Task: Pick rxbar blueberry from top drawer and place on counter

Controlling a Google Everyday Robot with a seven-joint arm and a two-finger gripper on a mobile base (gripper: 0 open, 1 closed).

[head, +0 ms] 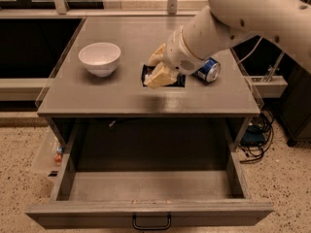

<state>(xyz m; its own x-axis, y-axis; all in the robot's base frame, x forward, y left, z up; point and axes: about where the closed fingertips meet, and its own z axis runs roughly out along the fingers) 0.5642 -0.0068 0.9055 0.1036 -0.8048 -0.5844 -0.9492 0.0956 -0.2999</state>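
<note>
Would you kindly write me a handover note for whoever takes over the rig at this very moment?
The gripper is over the middle of the counter, shut on the rxbar blueberry, between the white bowl and the blue can.
The rxbar blueberry is out of the top drawer, low over the counter, not touching it.
The top drawer stands open.
Done: the pick. Left: set it down, release, withdraw.

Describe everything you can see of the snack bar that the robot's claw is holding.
The rxbar blueberry is a small, flat, rectangular bar in a dark wrapper. It sits level over the middle of the grey counter, close beside a blue soda can. The cream claw is clamped on it, hiding much of its top. It does not rest on the counter.
</note>
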